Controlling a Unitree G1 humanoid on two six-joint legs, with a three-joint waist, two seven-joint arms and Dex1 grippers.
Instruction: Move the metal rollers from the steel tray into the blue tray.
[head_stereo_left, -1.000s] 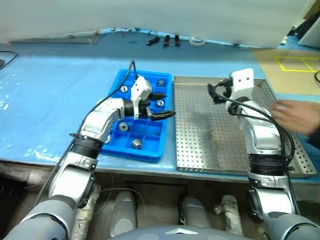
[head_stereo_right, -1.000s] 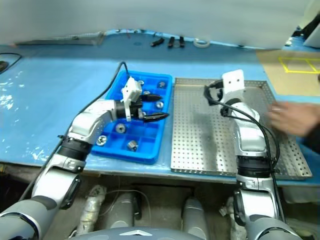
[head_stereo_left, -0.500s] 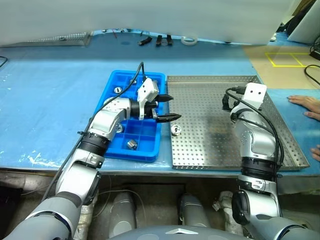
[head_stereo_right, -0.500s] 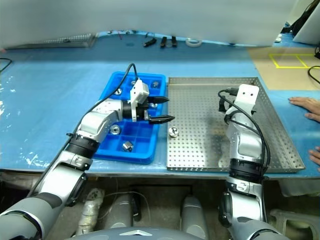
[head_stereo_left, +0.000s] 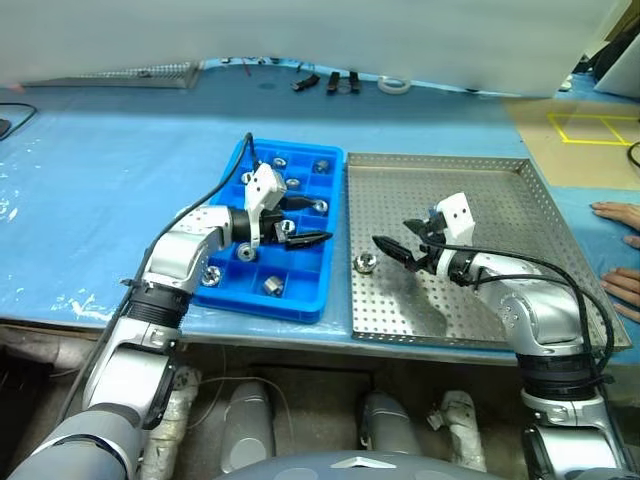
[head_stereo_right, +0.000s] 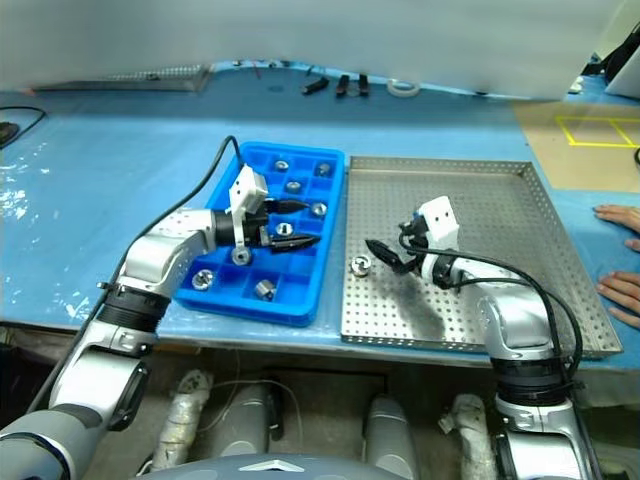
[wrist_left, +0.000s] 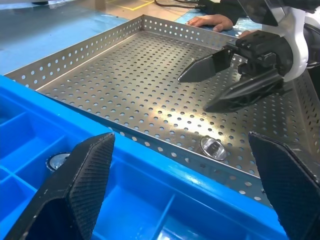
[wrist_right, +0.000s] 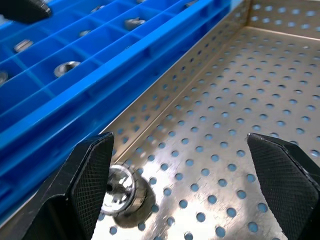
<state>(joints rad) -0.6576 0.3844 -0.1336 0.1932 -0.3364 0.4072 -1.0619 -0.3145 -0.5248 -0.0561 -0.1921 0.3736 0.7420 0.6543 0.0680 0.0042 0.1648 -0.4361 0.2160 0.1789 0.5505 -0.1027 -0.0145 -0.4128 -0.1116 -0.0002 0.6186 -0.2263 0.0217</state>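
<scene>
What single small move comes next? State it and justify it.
Probably ease the right gripper forward and down around the lone metal roller on the steel tray: its jaws are open, aimed at it, just short. The blue tray already holds the others.

Steel tray (head_stereo_left: 500, 200) floor bare across centre and right of frame; one roller (head_stereo_left: 366, 262) near its left rim. Right gripper (head_stereo_left: 392, 249) low just right of roller, jaws wide. Left gripper (head_stereo_left: 305, 221) over blue tray (head_stereo_left: 298, 300), jaws wide. Person's hands (head_stereo_left: 620, 215) at right edge.
</scene>
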